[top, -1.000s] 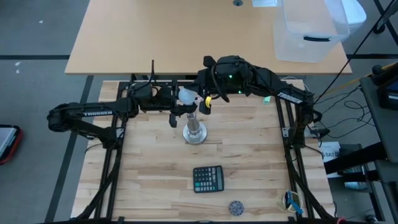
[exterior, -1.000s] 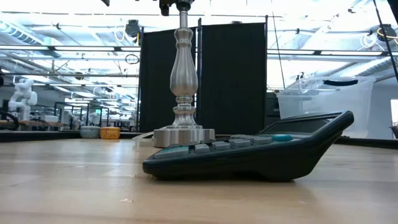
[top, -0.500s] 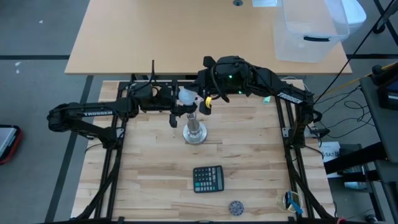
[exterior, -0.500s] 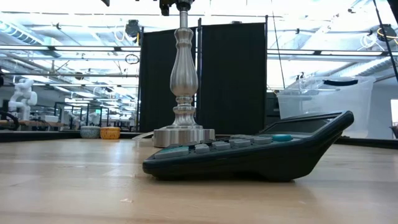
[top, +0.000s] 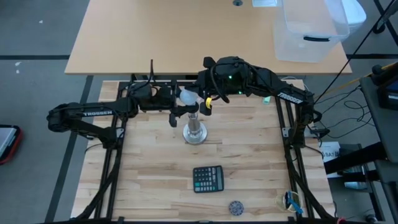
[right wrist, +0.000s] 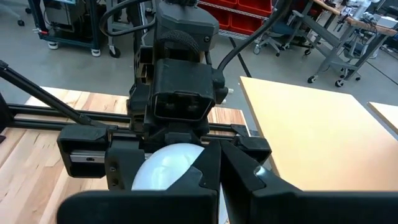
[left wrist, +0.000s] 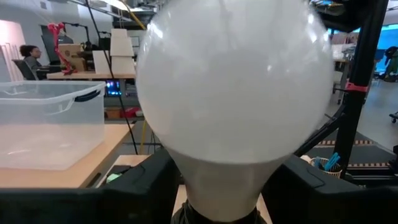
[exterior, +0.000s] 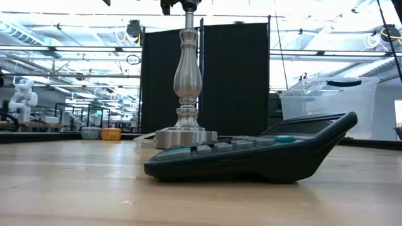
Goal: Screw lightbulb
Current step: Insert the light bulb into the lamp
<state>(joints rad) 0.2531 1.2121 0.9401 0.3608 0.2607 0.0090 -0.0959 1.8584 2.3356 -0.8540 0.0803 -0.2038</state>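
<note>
The frosted white lightbulb (top: 187, 96) sits on top of the silver stand (top: 194, 132), which stands upright on its round base on the wooden table (exterior: 187, 81). My left gripper (top: 185, 109) reaches in level from the table's left. Its fingers stand part open around the bulb's neck, and the globe fills the left wrist view (left wrist: 233, 81). My right gripper (top: 202, 101) comes from the right, just beside the globe. Its fingers are almost together in the right wrist view (right wrist: 219, 168), partly covering the bulb (right wrist: 165, 165). My left gripper is part open, with the bulb's tapering neck (left wrist: 221, 186) between its two fingers (left wrist: 155, 190), just above the dark socket. The fingers come level from the table's left. The bulb stands upright on the stand. My right gripper lies against or just beside the globe; I cannot tell whether it touches.
A dark calculator (top: 208, 178) lies nearer the front edge, and fills the foreground of the low view (exterior: 251, 154). A small grey ball (top: 236, 206) lies at the front. A clear plastic bin (top: 308, 31) stands on the tan table behind.
The top of the stand and the bulb have leaned slightly toward the table's right, while the round base has stayed in place. Both grippers stay at the bulb.
</note>
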